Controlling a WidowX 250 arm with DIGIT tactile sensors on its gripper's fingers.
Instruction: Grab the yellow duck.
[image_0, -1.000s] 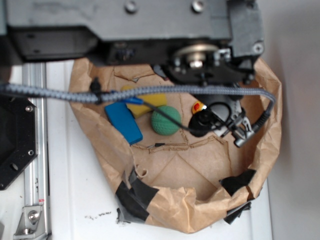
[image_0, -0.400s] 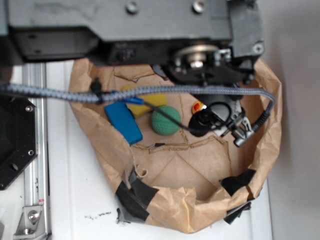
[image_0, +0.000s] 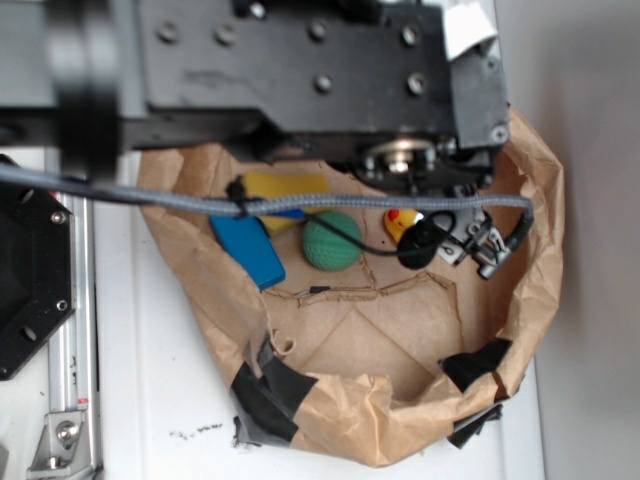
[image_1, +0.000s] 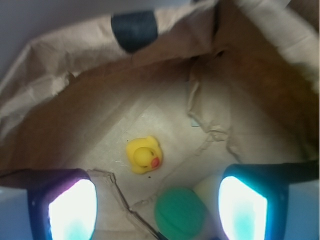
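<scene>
The yellow duck is a small toy with a red-orange beak, lying on the brown paper floor of the bag. In the wrist view it sits ahead of my gripper, roughly midway between the two fingers and clear of both. My gripper is open, its glowing pads wide apart with nothing held. In the exterior view the duck peeks out beside the black wrist camera. There the fingers are hidden under the arm.
A green ball lies just left of the duck and shows low between the fingers. A blue block and a yellow sponge lie further left. The crumpled paper bag wall rings everything. A grey cable crosses overhead.
The arm's black body has shifted and covers more of the top of the exterior view. The cable sits slightly lower, the wrist camera moved slightly right, and more of the duck shows.
</scene>
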